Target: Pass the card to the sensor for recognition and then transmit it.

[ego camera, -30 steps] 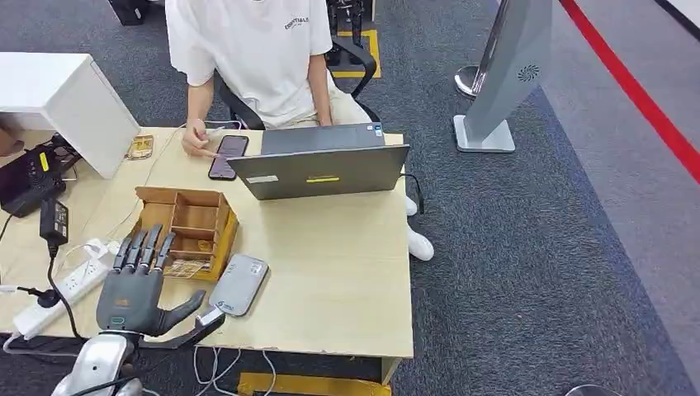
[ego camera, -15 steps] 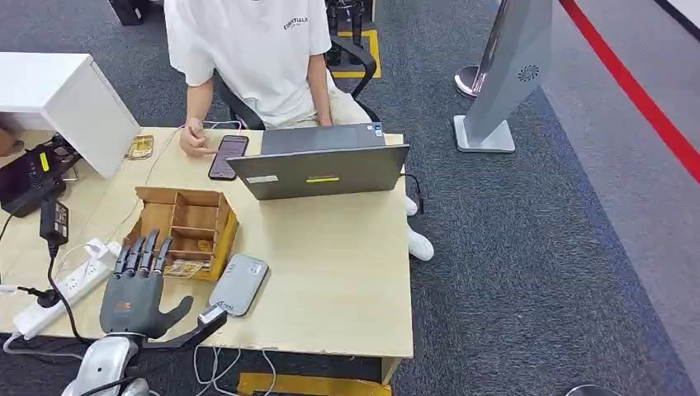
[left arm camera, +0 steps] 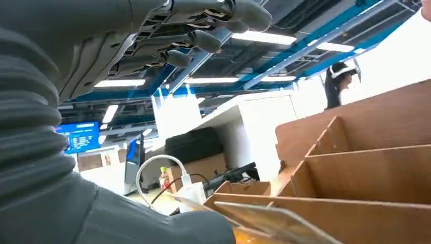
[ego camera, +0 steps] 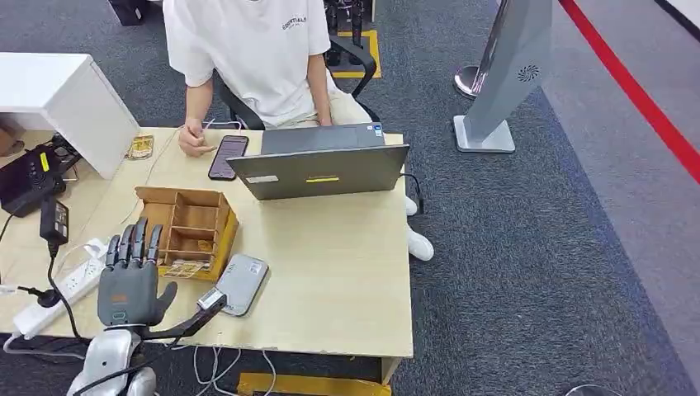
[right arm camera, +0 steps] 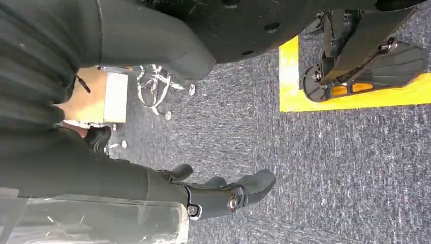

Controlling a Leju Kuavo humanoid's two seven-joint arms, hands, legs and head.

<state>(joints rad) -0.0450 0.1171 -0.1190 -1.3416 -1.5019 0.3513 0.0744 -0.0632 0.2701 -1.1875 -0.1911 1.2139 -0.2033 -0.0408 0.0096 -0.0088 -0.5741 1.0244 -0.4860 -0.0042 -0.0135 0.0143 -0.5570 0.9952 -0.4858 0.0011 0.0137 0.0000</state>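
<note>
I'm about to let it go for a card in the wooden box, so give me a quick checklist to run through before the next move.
1. Left hand empty, fingers apart: ok.
2. Left hand lined up with the wooden box: ok, its fingertips overlap the box's near left corner in the head view.
3. Card reachable: ok, one lies in the box's near compartment.
4. Sensor unobstructed: ok, it lies flat beside the box.
5. Person's hand away from the box: ok, it rests by the phone.
6. Right hand out of the way: ok, it hangs over the floor, holding nothing.
</note>
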